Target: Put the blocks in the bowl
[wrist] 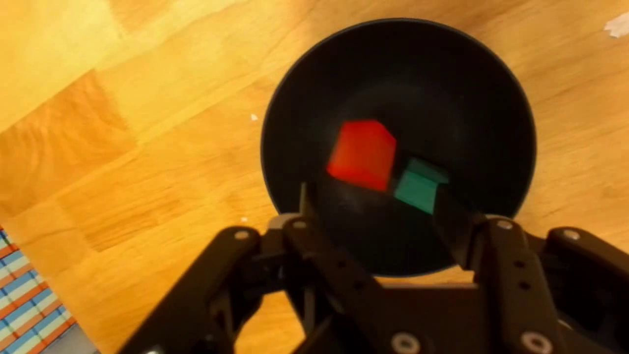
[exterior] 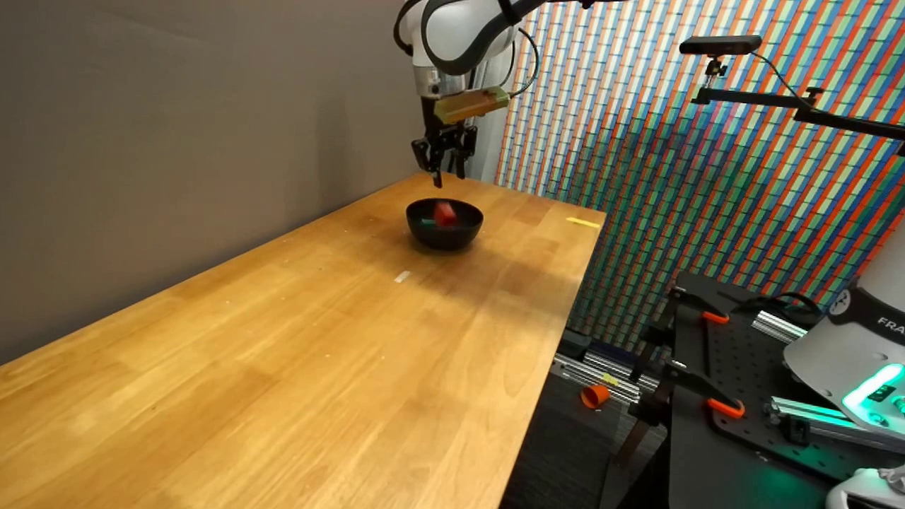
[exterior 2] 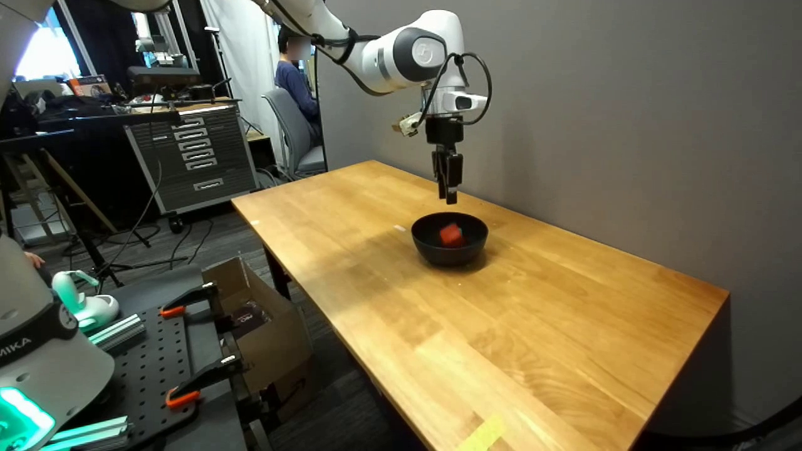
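Observation:
The round black bowl [exterior: 444,239] stands on the table in both exterior views [exterior 2: 448,255] and fills the middle of the wrist view [wrist: 403,64]. The red block [wrist: 364,155] is within the bowl's rim and looks slightly blurred; it also shows in both exterior views [exterior: 445,214] [exterior 2: 451,235]. I cannot tell whether it rests on the bottom. The dark green block [wrist: 418,191] lies beside it in the bowl, partly covered by a fingertip in the wrist view. My gripper [exterior: 449,180] is above the bowl with its fingers apart and nothing between them [exterior 2: 450,199] [wrist: 373,201].
The wooden table [exterior: 283,367] runs along a grey wall [exterior: 177,141]. A white tape scrap [exterior: 402,276] lies near the bowl, and yellow tape [exterior: 583,222] near a table edge. The robot's base [exterior 2: 37,351] stands on a separate black stand.

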`<state>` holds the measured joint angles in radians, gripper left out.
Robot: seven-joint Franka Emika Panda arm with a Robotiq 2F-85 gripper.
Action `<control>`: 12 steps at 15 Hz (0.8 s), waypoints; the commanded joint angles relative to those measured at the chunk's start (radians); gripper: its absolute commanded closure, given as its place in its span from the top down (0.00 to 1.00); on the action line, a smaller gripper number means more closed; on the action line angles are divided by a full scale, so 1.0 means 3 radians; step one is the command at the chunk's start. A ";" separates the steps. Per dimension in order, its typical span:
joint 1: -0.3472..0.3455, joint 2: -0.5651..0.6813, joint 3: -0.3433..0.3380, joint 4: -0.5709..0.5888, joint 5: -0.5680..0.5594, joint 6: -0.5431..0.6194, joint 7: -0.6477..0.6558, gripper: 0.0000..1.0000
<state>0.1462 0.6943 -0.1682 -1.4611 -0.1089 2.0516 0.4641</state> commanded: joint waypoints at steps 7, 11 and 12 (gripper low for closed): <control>-0.0564 -0.0731 0.0411 -0.1207 0.0419 -0.0032 -0.1215 1.00; -0.0868 -0.1230 0.0469 -0.1693 0.0674 -0.0482 -0.2004 1.00; -0.0725 -0.0817 0.0407 -0.1308 0.0539 -0.0351 -0.1659 1.00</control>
<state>-0.0693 0.4463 -0.0492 -1.8575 0.0553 1.9464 -0.0376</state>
